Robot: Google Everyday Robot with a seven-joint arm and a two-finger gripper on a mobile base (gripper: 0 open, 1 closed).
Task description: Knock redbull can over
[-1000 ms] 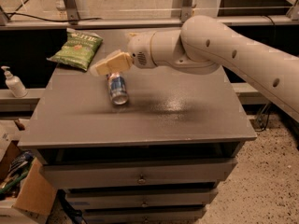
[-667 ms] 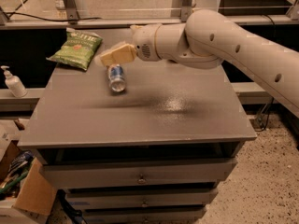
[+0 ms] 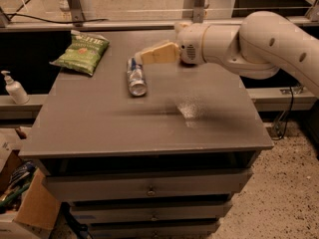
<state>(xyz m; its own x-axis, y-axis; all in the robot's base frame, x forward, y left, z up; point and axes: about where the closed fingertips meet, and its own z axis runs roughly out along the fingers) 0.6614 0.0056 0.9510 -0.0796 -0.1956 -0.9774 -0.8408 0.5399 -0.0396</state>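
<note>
The redbull can [image 3: 135,76] lies on its side on the grey cabinet top [image 3: 109,128], left of centre, with its silver end toward me. My gripper [image 3: 144,57], with cream-coloured fingers, hovers just right of and behind the can's far end, close to it. The white arm reaches in from the right.
A green chip bag [image 3: 81,53] lies at the back left corner of the cabinet top. A white pump bottle [image 3: 14,87] stands on a ledge to the left. A cardboard box [image 3: 25,203] sits on the floor at lower left. Drawers run below the top.
The gripper and arm have moved to the right and back. The can lies on its side throughout, shifting a little toward the far edge.
</note>
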